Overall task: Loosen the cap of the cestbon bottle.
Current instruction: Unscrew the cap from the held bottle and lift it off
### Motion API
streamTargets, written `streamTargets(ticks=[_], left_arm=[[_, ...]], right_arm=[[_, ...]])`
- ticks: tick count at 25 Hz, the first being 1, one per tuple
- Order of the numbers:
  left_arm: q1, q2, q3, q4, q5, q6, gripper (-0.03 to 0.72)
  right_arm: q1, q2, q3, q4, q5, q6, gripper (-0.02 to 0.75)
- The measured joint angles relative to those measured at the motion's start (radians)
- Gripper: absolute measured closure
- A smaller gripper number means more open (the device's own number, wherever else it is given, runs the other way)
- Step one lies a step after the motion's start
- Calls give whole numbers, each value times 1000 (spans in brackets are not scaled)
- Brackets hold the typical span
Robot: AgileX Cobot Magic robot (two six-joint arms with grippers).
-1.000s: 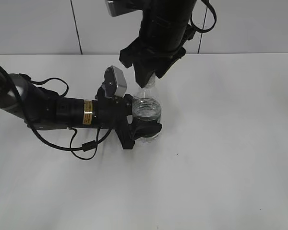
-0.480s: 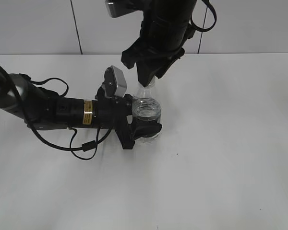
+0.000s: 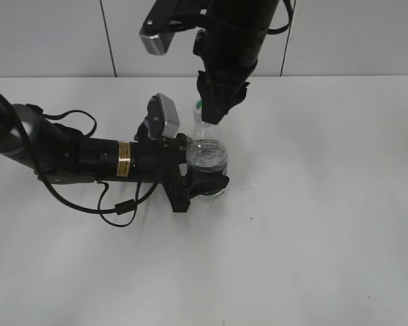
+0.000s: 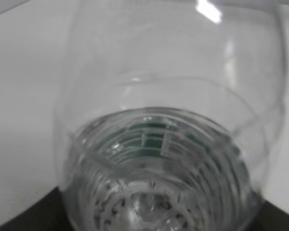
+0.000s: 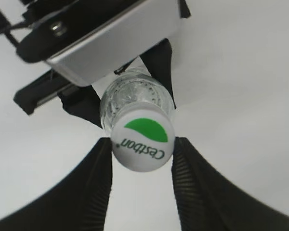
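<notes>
Cestbon bottle [image 3: 207, 163] braced mid-frame on the counter [image 3: 313, 204], cap [image 5: 143, 139] now gripped.
Left claw [image 3: 202, 178] is clamped around the bottle's body, presumably to stop it spinning. Right claw [image 5: 142, 161], upper centre, hangs over the cap: fingers [image 5: 94, 183] flank it and are closed on it, so gripping.

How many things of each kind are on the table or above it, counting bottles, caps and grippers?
Cestbon bottle: 1
White cap with green mark: 1
Grippers: 2, the left gripper around the bottle's body, the right gripper with its jaws on either side of the cap
Total: 4
</notes>
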Motion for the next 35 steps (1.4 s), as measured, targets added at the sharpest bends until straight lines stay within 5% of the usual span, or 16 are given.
streamTargets(ticks=[4,16,35], left_arm=[[0,-1,0,3,0,3,279],[0,-1,0,1,1,2,279],[-1,-1,0,-3,4,-1,279]], right_arm=[[0,-1,-2,-6,-5,-364,446],[0,-2,-4,-14,-16,-883,446],[1,-12,-4,-32,-20,-1070,446]])
